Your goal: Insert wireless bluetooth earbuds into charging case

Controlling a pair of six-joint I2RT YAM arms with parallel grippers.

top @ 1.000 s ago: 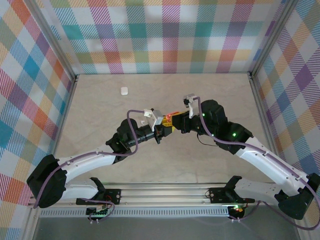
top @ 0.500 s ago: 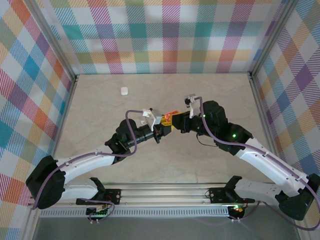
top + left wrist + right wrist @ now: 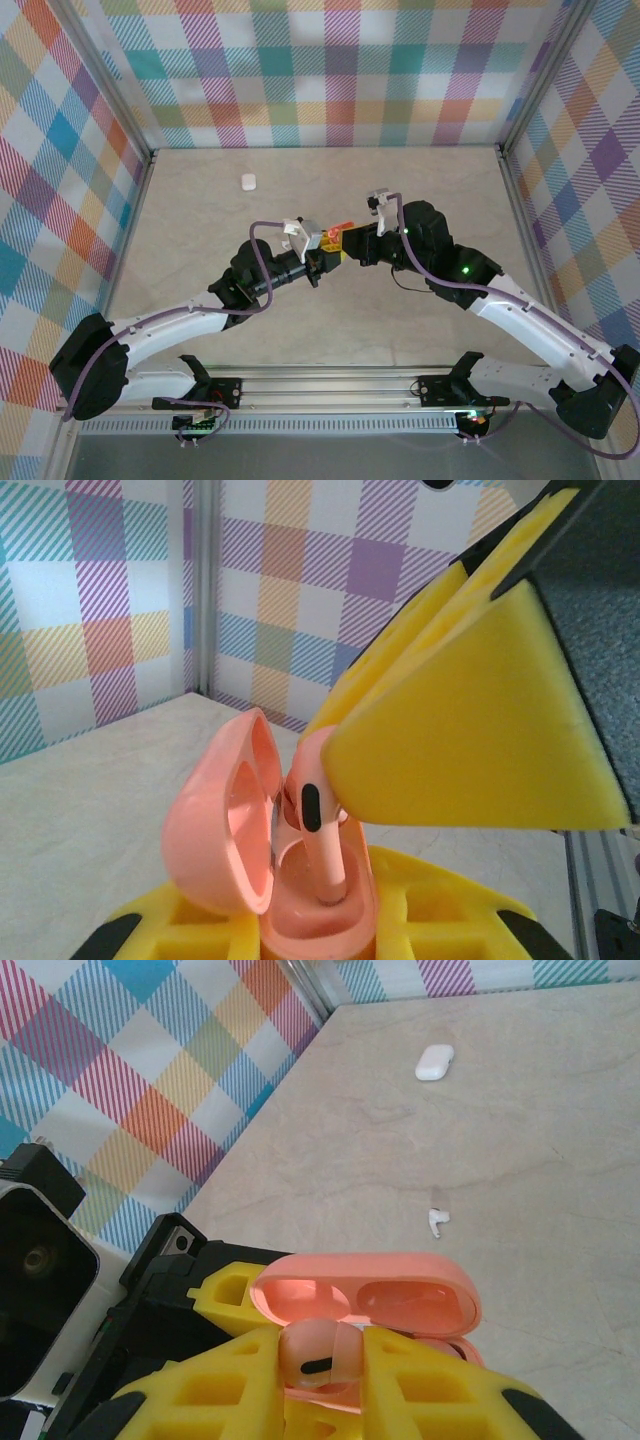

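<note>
The left tool [image 3: 310, 935] is closed on the base of the pink case [image 3: 225, 830], holding it above the surface [image 3: 560, 1140] with its lid swung open. The right tool [image 3: 318, 1362] is pinched on a pink earbud [image 3: 308, 805], which stands stem-down in the case's well, its head between the yellow fingers [image 3: 470, 730]. The two tools meet tip to tip at mid-surface. A white earbud [image 3: 437, 1222] lies loose on the surface beyond them, and a white case [image 3: 435, 1062] sits farther back, well apart.
</note>
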